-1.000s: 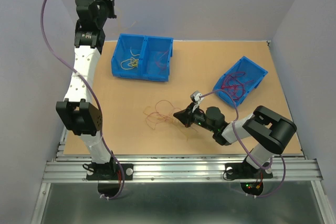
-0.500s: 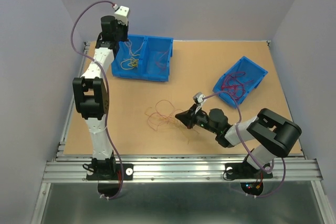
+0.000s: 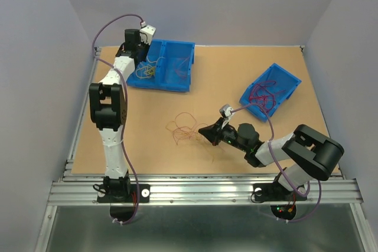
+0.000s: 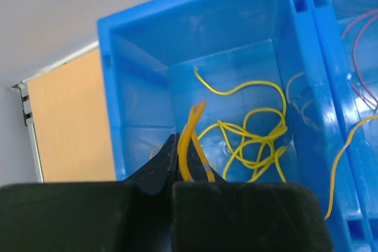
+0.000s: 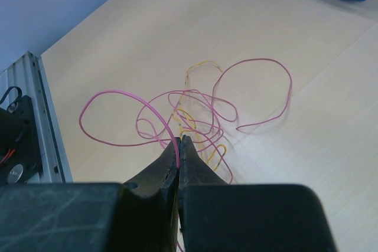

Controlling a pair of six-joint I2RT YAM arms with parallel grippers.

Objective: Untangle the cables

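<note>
Wood tabletop (image 3: 224, 75), lavender walls (image 3: 236, 4) | left pincer (image 4: 175, 146) pinching yellow cable (image 4: 192, 122) | right pincer (image 5: 179, 143) clenched, seemingly on pink cable (image 5: 127, 93)

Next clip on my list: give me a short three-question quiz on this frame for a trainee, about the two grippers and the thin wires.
1. True or false: the right gripper is open above the tangle of thin coloured wires on the tan table.
2. What does the left gripper pinch? A a red wire; B a thin yellow wire; C nothing.
3. Fill in: in the top view, the left gripper is over the ___ compartment of the double blue plastic bin.
Key: 1 false, it is shut on a thin pink wire; 2 B; 3 left.
</note>
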